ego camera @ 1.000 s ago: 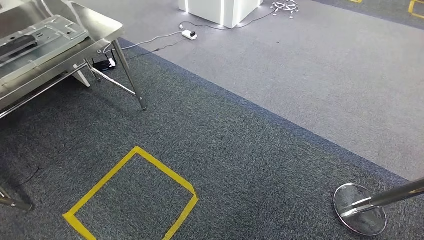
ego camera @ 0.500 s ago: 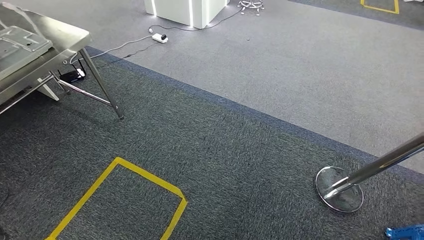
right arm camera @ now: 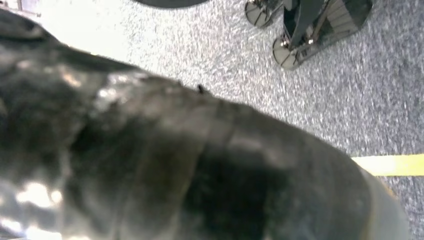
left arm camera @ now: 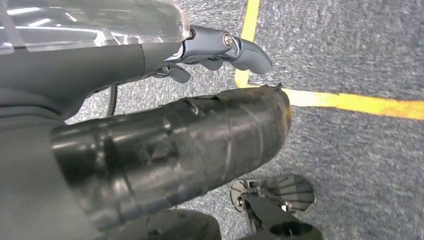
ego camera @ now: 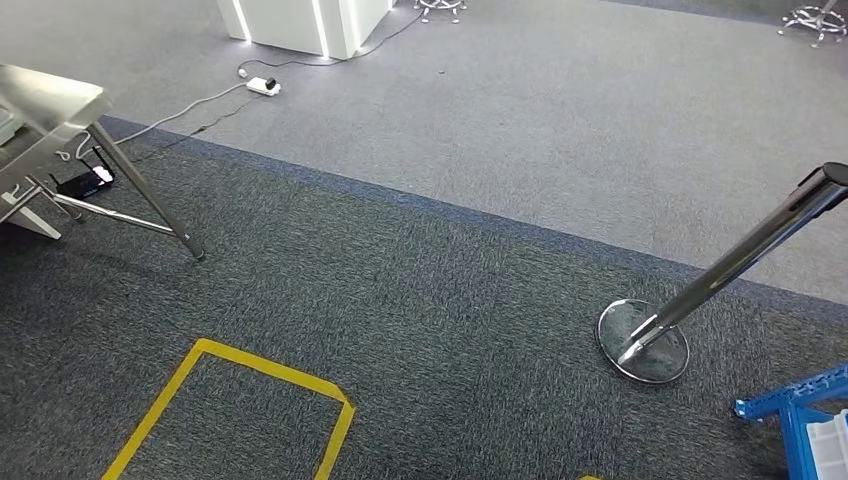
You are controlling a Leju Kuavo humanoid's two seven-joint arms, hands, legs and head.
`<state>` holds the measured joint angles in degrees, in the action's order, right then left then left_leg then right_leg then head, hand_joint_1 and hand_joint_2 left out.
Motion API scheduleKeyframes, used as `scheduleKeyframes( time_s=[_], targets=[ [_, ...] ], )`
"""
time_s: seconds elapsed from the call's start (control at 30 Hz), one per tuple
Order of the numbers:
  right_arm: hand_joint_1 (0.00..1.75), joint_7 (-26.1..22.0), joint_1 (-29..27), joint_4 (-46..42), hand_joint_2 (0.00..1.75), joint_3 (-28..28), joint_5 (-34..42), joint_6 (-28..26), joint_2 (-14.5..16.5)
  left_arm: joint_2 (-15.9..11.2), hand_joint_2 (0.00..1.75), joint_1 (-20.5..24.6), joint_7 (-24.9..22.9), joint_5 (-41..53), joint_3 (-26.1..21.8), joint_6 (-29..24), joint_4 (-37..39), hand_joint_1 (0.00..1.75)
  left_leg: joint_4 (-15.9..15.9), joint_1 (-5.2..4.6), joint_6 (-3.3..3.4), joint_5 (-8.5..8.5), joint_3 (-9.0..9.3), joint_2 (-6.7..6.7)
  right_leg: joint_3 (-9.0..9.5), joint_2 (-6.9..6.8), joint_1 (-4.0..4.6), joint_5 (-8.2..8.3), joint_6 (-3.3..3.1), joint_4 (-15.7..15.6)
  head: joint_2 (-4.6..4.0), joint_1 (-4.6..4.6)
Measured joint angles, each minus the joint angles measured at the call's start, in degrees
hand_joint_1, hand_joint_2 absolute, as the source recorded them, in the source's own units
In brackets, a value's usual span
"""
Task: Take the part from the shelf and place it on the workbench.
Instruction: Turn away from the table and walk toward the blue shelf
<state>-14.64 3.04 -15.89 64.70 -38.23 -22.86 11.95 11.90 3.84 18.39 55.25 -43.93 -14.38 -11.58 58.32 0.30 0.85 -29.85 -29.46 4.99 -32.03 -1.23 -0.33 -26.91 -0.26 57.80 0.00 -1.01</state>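
The steel workbench [ego camera: 50, 105] stands at the left edge of the head view, with only its corner and legs visible. A blue shelf frame [ego camera: 790, 405] holding a white bin [ego camera: 830, 445] sits in the lower right corner. My left hand [left arm camera: 175, 140] hangs over the carpet, its dark taped thumb in front and its fingers [left arm camera: 220, 47] loosely bent, holding nothing. My right hand [right arm camera: 175, 165] is a dark blur close to its camera, and I cannot tell how its fingers lie.
A chrome barrier post [ego camera: 740, 255] leans up from its round base [ego camera: 645, 340] on the right. A yellow tape square [ego camera: 200, 400] marks the dark carpet at the lower left. A power strip [ego camera: 263, 86] with cables and a white cabinet [ego camera: 300, 20] lie farther back.
The camera has turned to the right. The workbench has slid off towards the left edge, the barrier post has come further into the picture, and the blue shelf has appeared at the lower right.
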Motion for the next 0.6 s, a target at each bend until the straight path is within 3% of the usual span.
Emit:
scheduleKeyframes(
  time_s=[0.07, 0.13, 0.17, 0.2, 0.23, 0.27, 0.33, 0.4, 0.47, 0.53, 0.6],
  targets=[
    [0.00, 0.00, 0.10, 0.00, 0.00, 0.00, -0.11, 0.03, -0.01, -0.02, 0.00, -0.05, 0.09, 0.00, -0.01, 0.05, -0.01, 0.00, 4.48, 0.22, -0.38, -3.03, -1.91, -2.67, 0.10, 0.89, -0.28, 0.39, -0.69, -0.39, 0.00, 0.03],
    [0.00, 0.00, 0.19, 0.00, 0.00, 0.00, -0.15, 0.08, -0.03, -0.05, 0.00, -0.25, 0.12, -0.01, -0.03, 0.10, 0.00, 0.00, 12.24, 0.30, -0.51, -6.68, -5.56, -4.23, -0.08, 2.01, -0.15, 0.48, -0.99, -0.38, 0.00, 0.06],
    [0.00, 0.00, 0.17, 0.00, 0.00, 0.00, -0.15, 0.13, -0.03, -0.06, 0.00, -0.35, 0.12, -0.02, -0.05, 0.12, 0.01, 0.00, 15.09, 0.33, -0.56, -7.41, -6.96, -4.42, -0.11, 2.70, -0.08, 0.49, -1.03, -0.35, 0.00, 0.06],
    [0.00, 0.01, 0.13, 0.00, 0.00, 0.00, -0.16, 0.20, -0.04, -0.07, 0.00, -0.44, 0.12, -0.03, -0.07, 0.14, 0.01, 0.00, 15.76, 0.35, -0.56, -6.85, -7.40, -4.46, -0.10, 3.43, -0.04, 0.49, -1.03, -0.28, 0.00, 0.06],
    [0.00, 0.03, 0.10, 0.00, 0.00, 0.00, -0.17, 0.28, -0.03, -0.08, 0.00, -0.49, 0.12, -0.04, -0.08, 0.17, 0.01, 0.00, 14.04, 0.38, -0.52, -5.20, -6.74, -4.55, -0.04, 4.17, -0.04, 0.46, -1.00, -0.20, 0.00, 0.06],
    [0.00, 0.05, 0.09, 0.00, 0.00, 0.00, -0.18, 0.40, -0.03, -0.08, 0.00, -0.50, 0.12, -0.04, -0.09, 0.19, 0.00, 0.00, 10.34, 0.45, -0.43, -2.86, -5.17, -4.98, 0.01, 4.91, -0.05, 0.41, -0.91, -0.06, 0.00, 0.06],
    [0.00, 0.15, 0.14, 0.02, 0.00, 0.00, -0.21, 0.60, -0.02, -0.11, 0.00, -0.49, 0.12, -0.05, -0.13, 0.24, 0.00, 0.00, 2.92, 0.56, -0.16, 0.38, -2.05, -6.97, -0.11, 6.23, 0.02, 0.21, -0.48, 0.40, 0.00, 0.04],
    [0.00, 0.28, 0.14, 0.04, 0.00, 0.00, -0.25, 0.70, -0.02, -0.15, 0.00, -0.39, 0.15, -0.06, -0.17, 0.27, 0.00, 0.00, 0.22, 0.45, 0.18, 0.94, -1.01, -8.03, -0.40, 7.14, 0.06, 0.12, 0.20, 0.68, 0.00, 0.04],
    [0.00, 0.43, -0.03, 0.05, 0.00, 0.00, -0.31, 0.69, -0.03, -0.21, 0.00, -0.23, 0.18, -0.07, -0.20, 0.28, -0.01, 0.00, -0.10, 0.42, 0.87, 1.24, -0.80, -7.06, -0.57, 7.78, -0.07, 0.21, 0.95, 0.65, 0.00, 0.04],
    [0.00, 0.58, -0.13, 0.08, 0.00, 0.00, -0.40, 0.68, -0.05, -0.30, 0.00, -0.22, 0.21, -0.07, -0.22, 0.27, -0.01, 0.00, -0.74, 0.54, 1.76, 1.72, -0.52, -5.92, -1.45, 6.11, -0.06, -1.04, 1.48, 2.38, 0.00, 0.01],
    [0.00, 0.72, 0.00, 0.13, 0.00, 0.00, -0.54, 0.68, -0.06, -0.35, 0.00, -0.31, 0.26, -0.02, -0.27, 0.26, -0.01, 0.00, -1.06, 0.42, 2.28, 1.90, -0.51, -4.64, -4.41, 3.15, -0.03, -4.51, 1.83, 8.44, 0.00, -0.04]
  ],
)
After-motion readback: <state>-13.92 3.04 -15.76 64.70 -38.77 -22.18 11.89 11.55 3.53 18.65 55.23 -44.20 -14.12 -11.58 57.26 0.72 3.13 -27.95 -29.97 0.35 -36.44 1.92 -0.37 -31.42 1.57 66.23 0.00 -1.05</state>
